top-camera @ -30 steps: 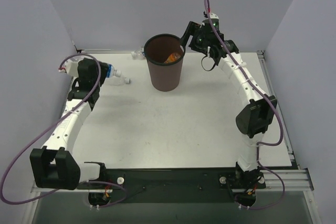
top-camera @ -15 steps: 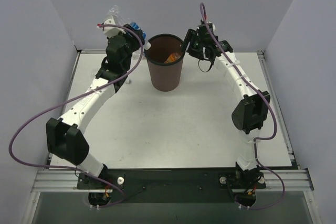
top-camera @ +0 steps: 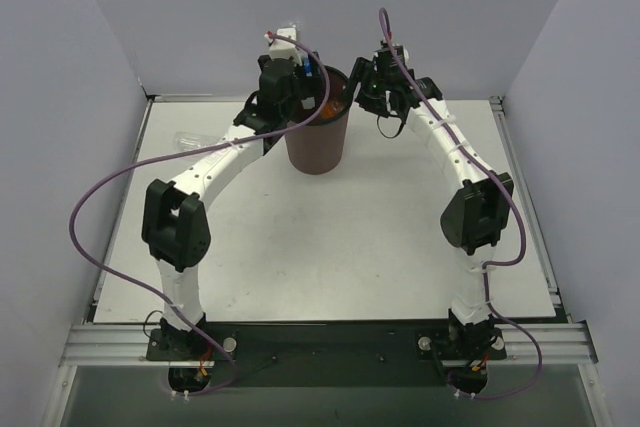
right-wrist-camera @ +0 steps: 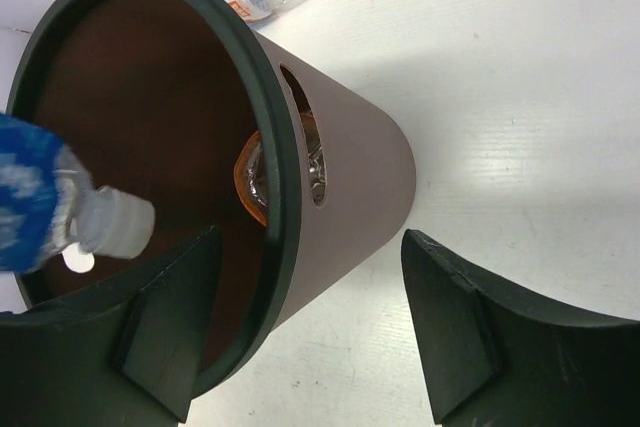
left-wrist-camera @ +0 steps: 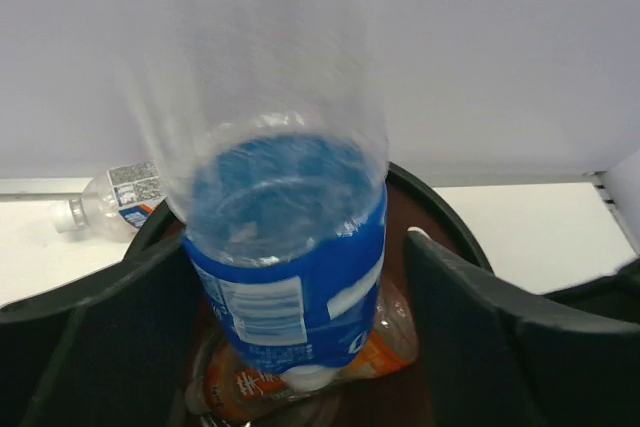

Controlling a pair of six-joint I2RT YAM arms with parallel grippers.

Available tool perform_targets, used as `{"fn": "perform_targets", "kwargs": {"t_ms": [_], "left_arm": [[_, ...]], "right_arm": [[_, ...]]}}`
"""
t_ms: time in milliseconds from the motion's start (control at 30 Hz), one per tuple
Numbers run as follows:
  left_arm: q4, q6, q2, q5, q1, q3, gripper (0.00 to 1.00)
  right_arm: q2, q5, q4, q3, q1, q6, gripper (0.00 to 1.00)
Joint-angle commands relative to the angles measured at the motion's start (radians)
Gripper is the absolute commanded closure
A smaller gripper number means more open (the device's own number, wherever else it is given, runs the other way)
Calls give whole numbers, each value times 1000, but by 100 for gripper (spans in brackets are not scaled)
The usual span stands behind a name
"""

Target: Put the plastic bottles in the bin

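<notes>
Dropping: the blue-labelled bottle hangs cap-down over the mouth of the bin, its white cap already inside the rim.
Left gripper: jaws partly spread, the bottle between them; whether they grip it or have let go, I cannot tell.
Inside the bin: the orange bottle lies at the bottom.
Right gripper: jaws apart, straddling the bin's wall at the rim, holding nothing.
Still out: a clear bottle on the table just behind the bin.
Next: probably release fully, then reach behind the bin without knocking it.
</notes>
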Motion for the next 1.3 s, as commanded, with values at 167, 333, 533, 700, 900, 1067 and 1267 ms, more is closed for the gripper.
{"fn": "perform_targets", "kwargs": {"t_ms": [167, 333, 533, 700, 900, 1067, 1267], "left_arm": [[-354, 126, 89, -68, -46, 303, 3], [-520, 62, -12, -125, -43, 298, 3], [-733, -218, -218, -226, 0, 161, 3], [-738, -410, -388, -214, 108, -76, 3], [-694, -477, -525, -174, 279, -263, 3], [-692, -490, -499, -130, 391, -303, 3], [-654, -492, -430, -111, 460, -285, 3]], "right_arm": [[-53, -2, -9, 54, -8, -10, 31], [-19, -4, -21, 103, -4, 2, 37], [22, -10, -36, 124, 5, 11, 44], [47, -7, -63, 126, 11, 13, 47], [54, -13, -98, 120, 15, 7, 67], [27, -18, -113, 103, 16, 5, 89], [-51, -5, -119, 57, 13, 10, 95]]}}
